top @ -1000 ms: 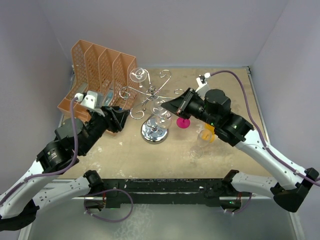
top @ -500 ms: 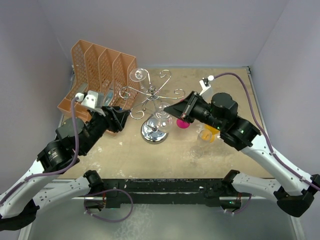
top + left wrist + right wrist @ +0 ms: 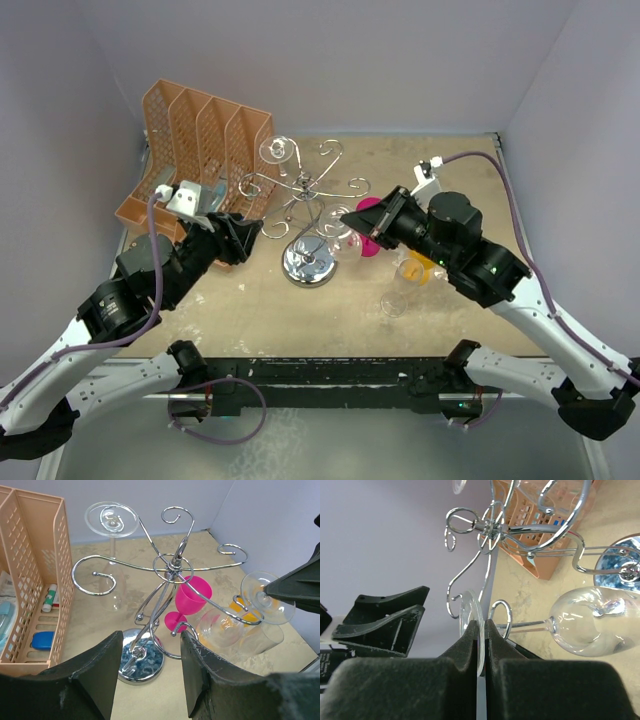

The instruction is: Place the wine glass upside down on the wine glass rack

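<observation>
Jaws of the right gripper [image 3: 479, 625] are pinched on the foot of the wine glass [image 3: 585, 625], its stem seemingly tilted in a curl of the wine glass rack [image 3: 172, 567]; those of the left gripper [image 3: 150, 650] stand apart, empty, near the base. Letting go before the foot catches the wire could drop the glass onto the pink goblet [image 3: 192, 597] just beside it. Both look empty; the orange file organizer [image 3: 30, 580] holds small items.

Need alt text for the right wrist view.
The right claw is shut on the foot of a clear wine glass, seen edge-on, its stem crossing a curled arm end of the chrome wine glass rack. An orange file organizer stands behind.
</observation>
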